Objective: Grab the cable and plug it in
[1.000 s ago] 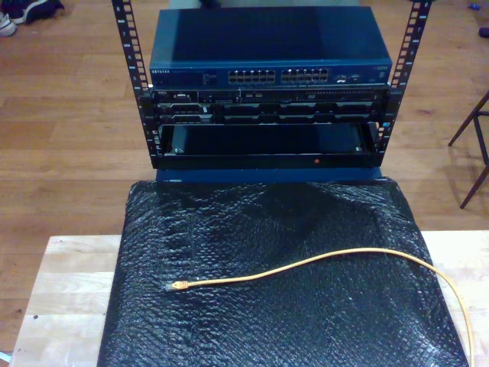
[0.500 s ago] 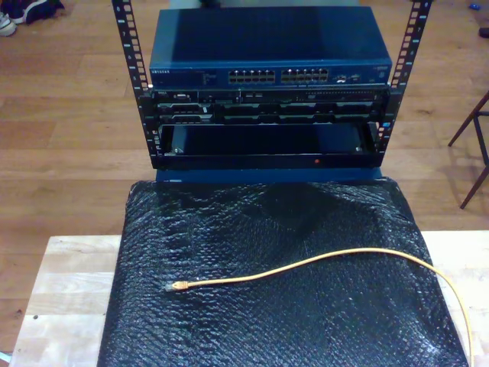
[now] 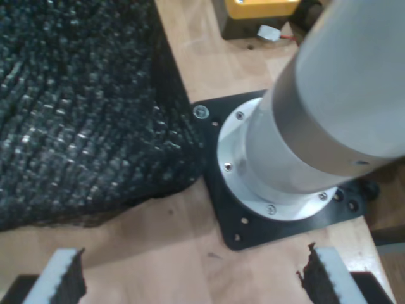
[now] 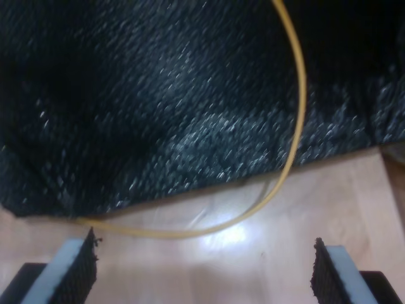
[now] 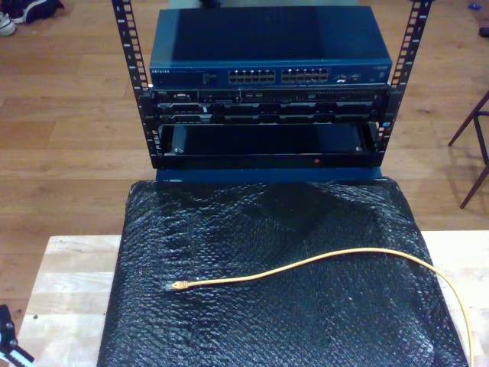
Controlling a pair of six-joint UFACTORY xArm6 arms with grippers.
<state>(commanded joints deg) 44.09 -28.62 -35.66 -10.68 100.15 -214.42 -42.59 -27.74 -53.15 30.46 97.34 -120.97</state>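
Orange cable (image 5: 306, 264) lies curled on the black mat (image 5: 267, 229). My first gripper (image 3: 190, 278) and second gripper (image 4: 202, 266) have jaws apart, holding nothing.

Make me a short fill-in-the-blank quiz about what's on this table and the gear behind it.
1. The cable lying on the black mat is coloured ____.
2. Both rows of network ports sit on the ____ switch atop the rack.
3. The cable's plug points toward the exterior view's ____.
4. My second hand has its pads spread ____, holding nothing.

Missing words: orange-yellow; blue; left; open
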